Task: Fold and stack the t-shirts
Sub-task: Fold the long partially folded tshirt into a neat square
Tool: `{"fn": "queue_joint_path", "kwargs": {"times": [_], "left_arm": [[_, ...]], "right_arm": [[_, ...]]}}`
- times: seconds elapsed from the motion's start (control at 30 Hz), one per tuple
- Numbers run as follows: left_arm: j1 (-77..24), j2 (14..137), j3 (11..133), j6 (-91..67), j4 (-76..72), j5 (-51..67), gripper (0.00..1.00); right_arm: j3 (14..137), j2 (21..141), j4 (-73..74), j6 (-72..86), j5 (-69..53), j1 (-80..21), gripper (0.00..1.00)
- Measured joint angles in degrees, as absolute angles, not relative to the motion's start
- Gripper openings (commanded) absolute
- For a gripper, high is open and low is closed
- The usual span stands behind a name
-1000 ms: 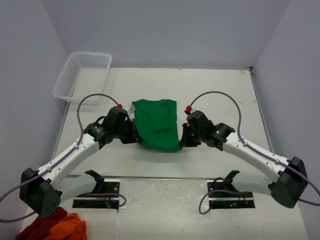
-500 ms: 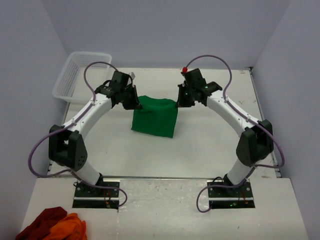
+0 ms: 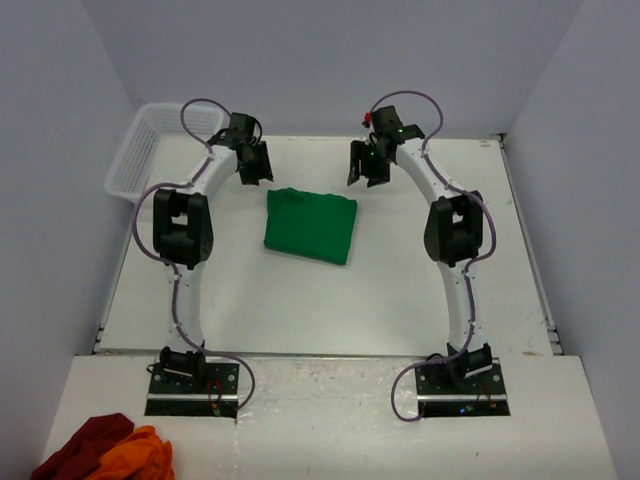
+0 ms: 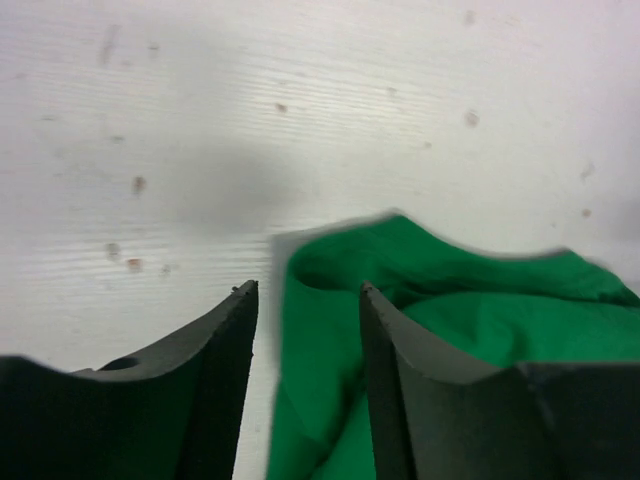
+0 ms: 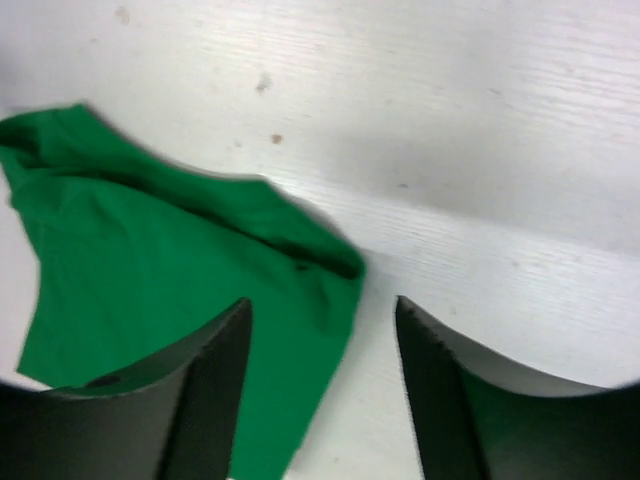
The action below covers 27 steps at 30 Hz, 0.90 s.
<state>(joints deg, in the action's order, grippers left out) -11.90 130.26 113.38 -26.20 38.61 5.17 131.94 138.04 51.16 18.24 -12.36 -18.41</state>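
1. The green t-shirt (image 3: 310,226) lies folded into a compact rectangle on my table (image 3: 420,290), centred, toward the far side.
2. Left gripper (image 3: 254,172) hovers just beyond its far-left corner, jaws apart, holding nothing.
3. Right gripper (image 3: 363,172) hangs near the far-right corner, likewise parted and empty.
4. A white basket (image 3: 150,150) sits at the far-left corner.

The t-shirt (image 3: 310,226) is plain bright green and folded into a compact, roughly rectangular bundle. It lies flat on the table (image 3: 330,310), in the far half, about midway between the left and right edges. It sits slightly askew, its far corners softly rumpled.
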Motion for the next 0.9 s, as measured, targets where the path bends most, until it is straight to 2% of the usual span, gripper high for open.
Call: {"fn": "queue_joint_path", "kwargs": {"times": [0.03,0.13,0.3,0.47,0.67,0.9], "left_arm": [[-11.2,130.4,113.4,-25.7,38.7,4.5,0.48],[-10.2,128.3,110.8,-24.9,36.9,2.4,0.49],[-11.3,114.9,97.3,-25.4,33.4,2.0,0.47],[-13.8,109.8,95.9,-25.6,31.5,5.3,0.38],[-14.8,115.0,96.0,-25.5,31.0,8.8,0.38],[-14.8,120.4,96.1,-25.5,31.6,10.0,0.39]], "right_arm": [[130.8,137.7,51.5,17.8,-12.1,-17.9,0.67],[123.7,133.2,51.4,16.9,-11.3,-16.6,0.69],[111.8,121.7,50.0,17.0,-11.1,-16.7,0.70],[105.7,114.0,48.3,17.3,-11.8,-18.9,0.65],[104.3,115.7,45.8,18.5,-14.8,-19.1,0.65],[107.9,124.2,46.0,19.7,-16.6,-19.0,0.60]]}}
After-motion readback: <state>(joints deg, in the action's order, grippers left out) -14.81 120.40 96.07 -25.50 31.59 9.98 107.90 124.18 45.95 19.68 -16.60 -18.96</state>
